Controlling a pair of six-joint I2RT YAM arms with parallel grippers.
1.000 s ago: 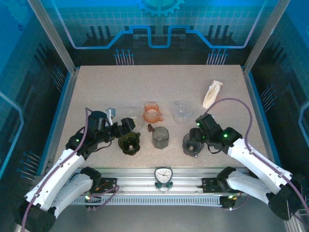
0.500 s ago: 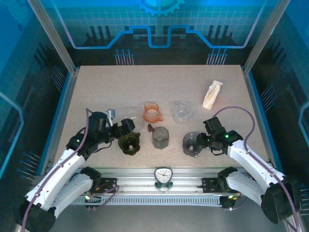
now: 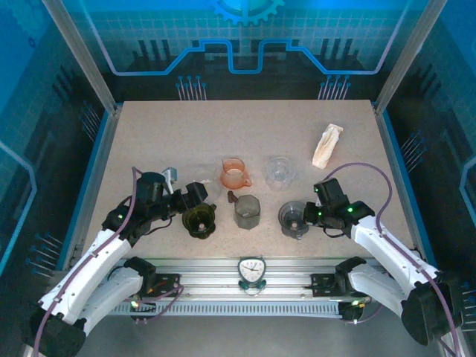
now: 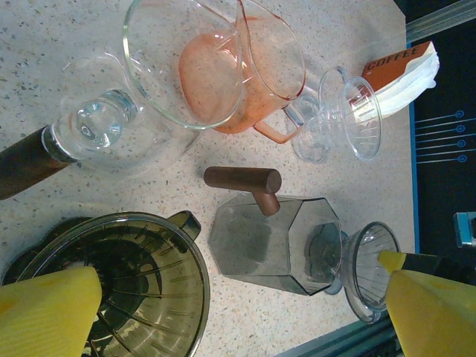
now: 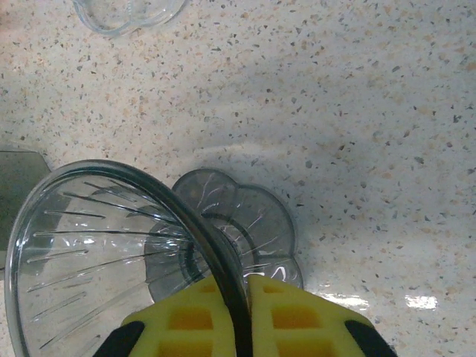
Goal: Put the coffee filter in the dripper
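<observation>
Yellow pads [image 5: 195, 321] of the right gripper [image 5: 238, 312] are clenched on the rim of the smoky glass dripper [image 5: 89, 230], one pad inside the bowl and one outside, with the thin glass edge running straight down between them. The ribbed bowl is bare inside, and its scalloped foot shows beside it on the speckled table [image 5: 357, 111]; whether the foot is lifted off the surface I cannot tell. From above, this dripper [image 3: 294, 220] sits at the near right of the table, just beside the grey server [image 3: 246, 211] with its wooden handle. The left gripper [image 3: 192, 197] hangs fully released over the olive dripper [image 3: 199, 221] at the near left, its two pads well apart and touching nothing; that bowl is bare too. Farther back stand the orange pitcher [image 3: 235, 173] and a clear dripper [image 3: 280, 171], also without paper. The filter pack [image 3: 326, 145] lies at the far right of the table, well apart from both arms, a pale folded stack that neither gripper is near. So the task looks to be at its start: a dripper is in hand, probably to steady or shift it, but no filter has been drawn from the stack. Picking one sheet, carrying it over and seating it in the cone are all left to do.
</observation>
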